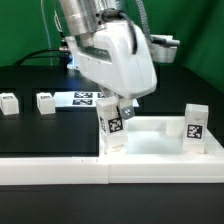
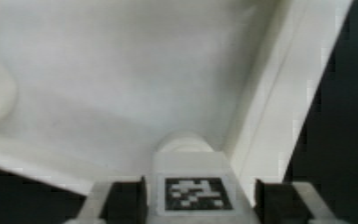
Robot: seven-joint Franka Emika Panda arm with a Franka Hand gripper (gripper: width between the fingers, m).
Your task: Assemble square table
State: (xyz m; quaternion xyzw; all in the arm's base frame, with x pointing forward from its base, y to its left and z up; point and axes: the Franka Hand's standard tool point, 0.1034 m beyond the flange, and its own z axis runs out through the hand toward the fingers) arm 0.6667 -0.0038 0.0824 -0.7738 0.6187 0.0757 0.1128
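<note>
The black table (image 1: 30, 135) carries the white L-shaped rail (image 1: 60, 172) and, against it, the square table top (image 1: 160, 150). The gripper (image 1: 114, 104) clamps a tagged leg (image 1: 113, 128) upright in one tray corner. A second leg (image 1: 194, 125) stands at the tray's near right corner.

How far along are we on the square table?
One leg stands at a corner of the tabletop; whether it is seated I cannot tell. The gripper holds a second leg at another corner. Two more legs lie loose at the exterior view's left.
</note>
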